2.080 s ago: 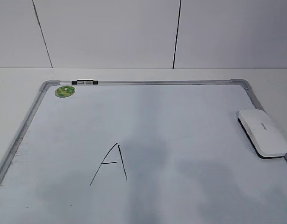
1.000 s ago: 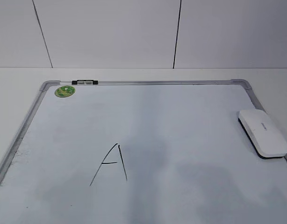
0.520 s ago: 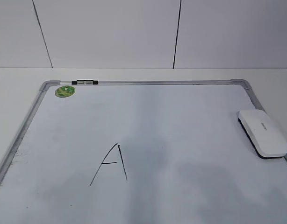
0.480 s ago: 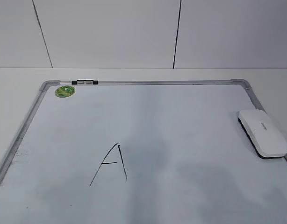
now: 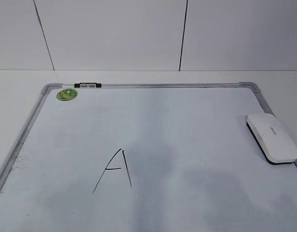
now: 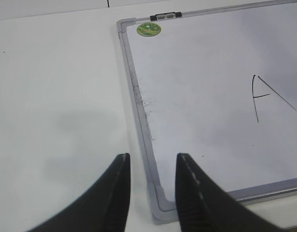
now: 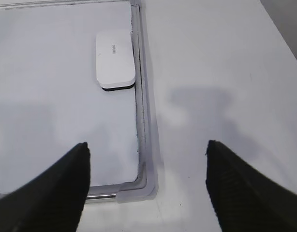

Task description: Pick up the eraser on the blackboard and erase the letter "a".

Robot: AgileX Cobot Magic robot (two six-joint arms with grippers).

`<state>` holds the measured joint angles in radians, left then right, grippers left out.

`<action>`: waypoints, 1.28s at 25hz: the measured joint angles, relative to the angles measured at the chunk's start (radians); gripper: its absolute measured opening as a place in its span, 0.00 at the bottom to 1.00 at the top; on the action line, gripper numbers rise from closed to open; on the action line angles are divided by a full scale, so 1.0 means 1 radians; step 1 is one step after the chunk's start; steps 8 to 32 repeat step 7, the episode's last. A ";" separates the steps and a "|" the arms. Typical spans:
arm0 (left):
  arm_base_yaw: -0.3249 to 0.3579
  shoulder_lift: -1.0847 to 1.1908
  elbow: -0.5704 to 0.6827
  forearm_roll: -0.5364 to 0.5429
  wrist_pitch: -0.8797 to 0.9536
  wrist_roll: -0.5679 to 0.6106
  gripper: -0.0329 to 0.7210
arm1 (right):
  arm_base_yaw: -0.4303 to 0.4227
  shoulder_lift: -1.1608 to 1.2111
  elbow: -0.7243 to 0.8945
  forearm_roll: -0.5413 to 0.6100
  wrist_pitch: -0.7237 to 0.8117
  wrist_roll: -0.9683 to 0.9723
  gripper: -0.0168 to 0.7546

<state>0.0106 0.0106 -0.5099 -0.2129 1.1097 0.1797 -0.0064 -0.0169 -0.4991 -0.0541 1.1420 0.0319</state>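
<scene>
The white eraser (image 5: 273, 137) lies flat at the right edge of the blackboard (image 5: 187, 121), black felt down. It also shows in the right wrist view (image 7: 114, 58), well ahead of my open, empty right gripper (image 7: 147, 145), which hangs over the board's near right corner. My left gripper (image 6: 153, 157) is open and empty over the board's near left corner. The only writing I see is a large angular capital "A" (image 5: 114, 170), also in the left wrist view (image 6: 264, 94). No small lowercase "a" is in view. Neither gripper shows in the exterior view.
A round green sticker (image 5: 67, 94) and a small black clip (image 5: 87, 85) sit at the board's far left corner. White table (image 6: 56, 96) surrounds the board, and a white panelled wall (image 5: 114, 34) stands behind it.
</scene>
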 joint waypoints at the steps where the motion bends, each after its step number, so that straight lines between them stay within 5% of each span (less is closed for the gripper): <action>1: 0.000 0.000 0.000 0.000 0.000 0.000 0.36 | 0.000 0.000 0.000 0.000 0.000 0.000 0.79; 32: 0.000 0.000 0.000 0.000 0.000 0.000 0.36 | 0.000 0.000 0.000 0.000 0.000 0.000 0.79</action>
